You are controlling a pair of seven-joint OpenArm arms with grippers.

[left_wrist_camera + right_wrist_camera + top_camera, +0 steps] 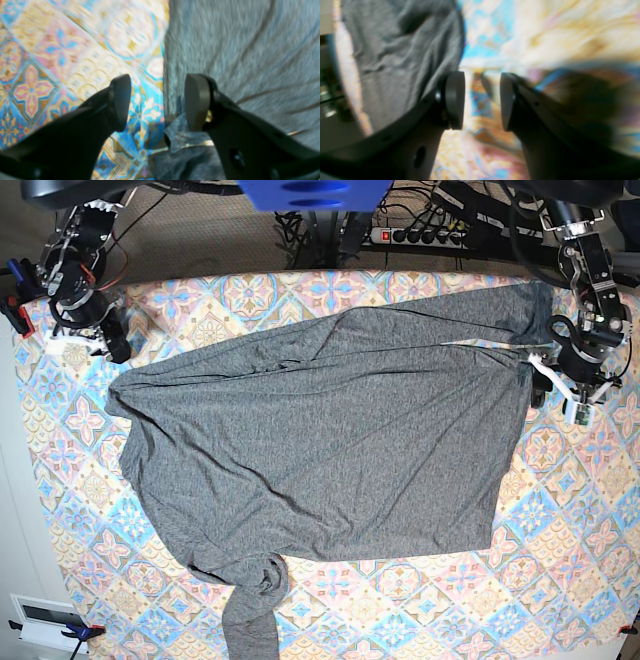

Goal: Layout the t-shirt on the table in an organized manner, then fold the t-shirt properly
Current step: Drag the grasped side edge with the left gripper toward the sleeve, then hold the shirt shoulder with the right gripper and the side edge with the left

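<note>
Now, your left gripper (pixel 157 102) hangs with jaws apart over the t-shirt's (pixel 237 50) edge on the patterned surface (pixel 50 62). Your right gripper (pixel 482 102), jaws parted and empty, sits beside grey cloth; blur hides detail. From the base view, the shirt lies spread between both arms.

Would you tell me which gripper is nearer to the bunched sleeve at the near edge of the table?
Right. The left gripper hovers open at the t-shirt's side edge; the right gripper is at the far corner, nearer to the bunched sleeve.
</note>
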